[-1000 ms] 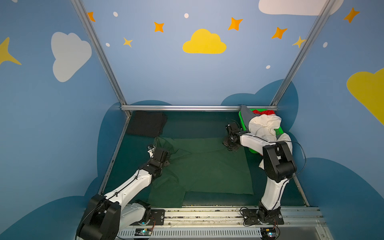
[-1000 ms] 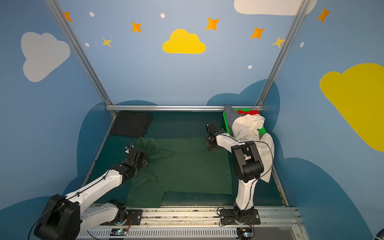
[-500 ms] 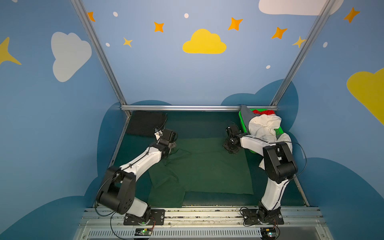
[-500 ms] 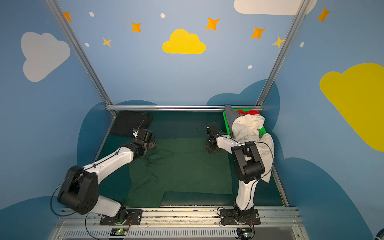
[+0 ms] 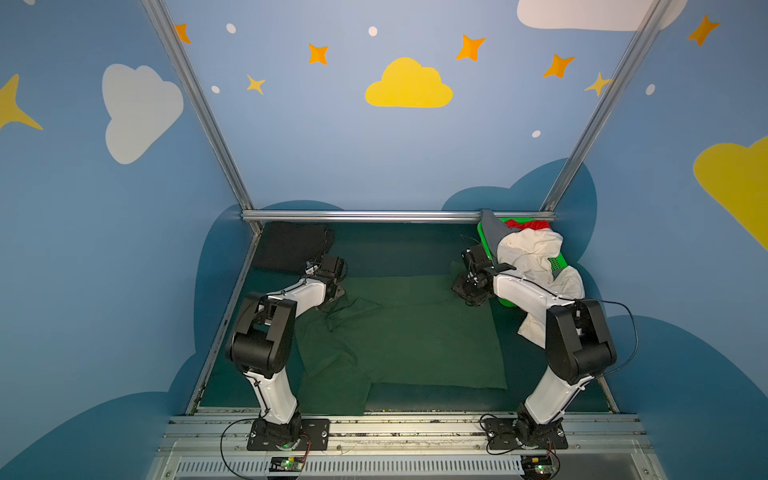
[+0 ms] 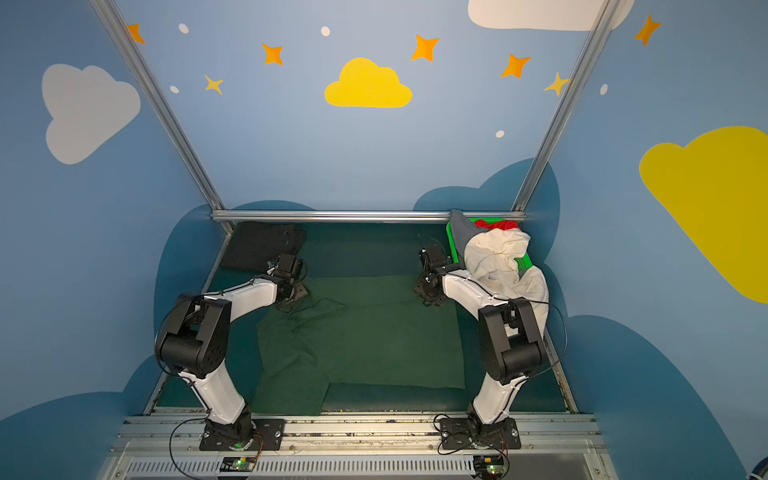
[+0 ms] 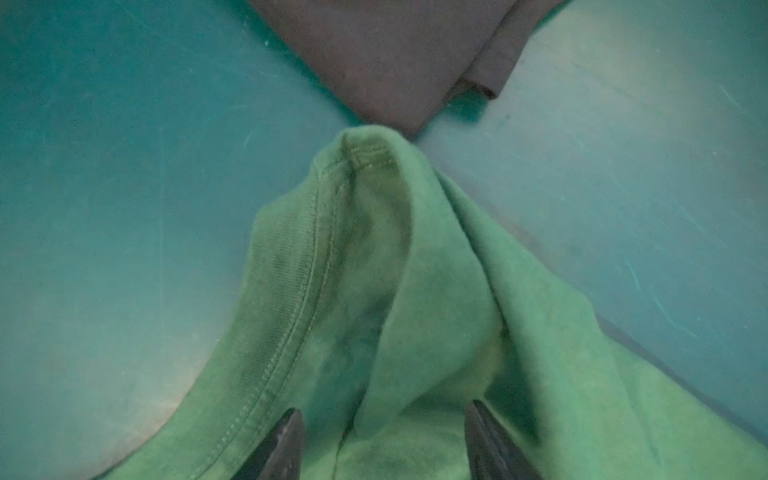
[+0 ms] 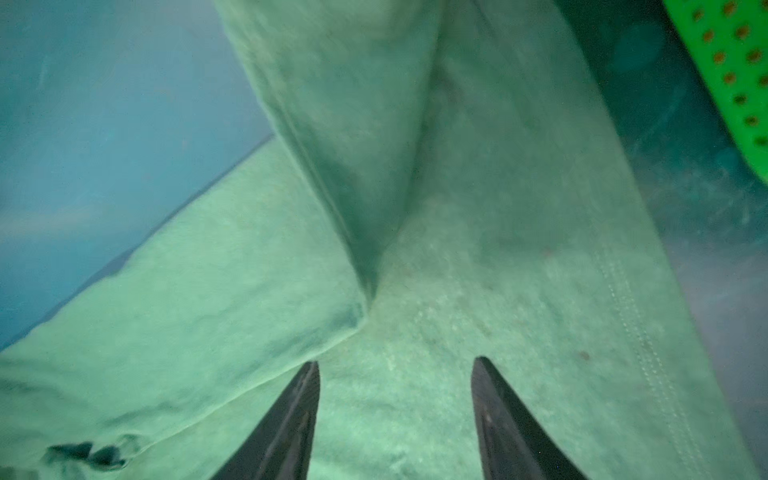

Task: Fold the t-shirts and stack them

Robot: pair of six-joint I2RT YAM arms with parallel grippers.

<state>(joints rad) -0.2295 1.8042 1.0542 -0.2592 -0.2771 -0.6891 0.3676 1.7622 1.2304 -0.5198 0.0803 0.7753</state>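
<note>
A dark green t-shirt (image 5: 415, 332) (image 6: 374, 332) lies spread over the middle of the table, rumpled along its left side. My left gripper (image 5: 333, 292) (image 6: 297, 292) hovers low over its back left corner. In the left wrist view this gripper (image 7: 382, 419) is open, and a raised fold of the green cloth (image 7: 374, 291) runs between the fingers. My right gripper (image 5: 467, 291) (image 6: 428, 293) is over the back right corner. It (image 8: 395, 370) is open above flat green cloth (image 8: 457, 249). A folded black t-shirt (image 5: 291, 245) (image 7: 395, 54) lies at the back left.
A bright green mesh basket (image 5: 557, 262) (image 8: 731, 62) stands at the back right, close to my right gripper. It holds a cream-white tee (image 5: 528, 253) that spills over its side, a red tee (image 5: 536, 225) and a grey tee (image 5: 492, 232). A metal rail (image 5: 395, 216) runs along the back.
My left arm has swung toward the back, from the shirt's left edge to its back left corner. My right gripper has opened and let go of the back right corner.
</note>
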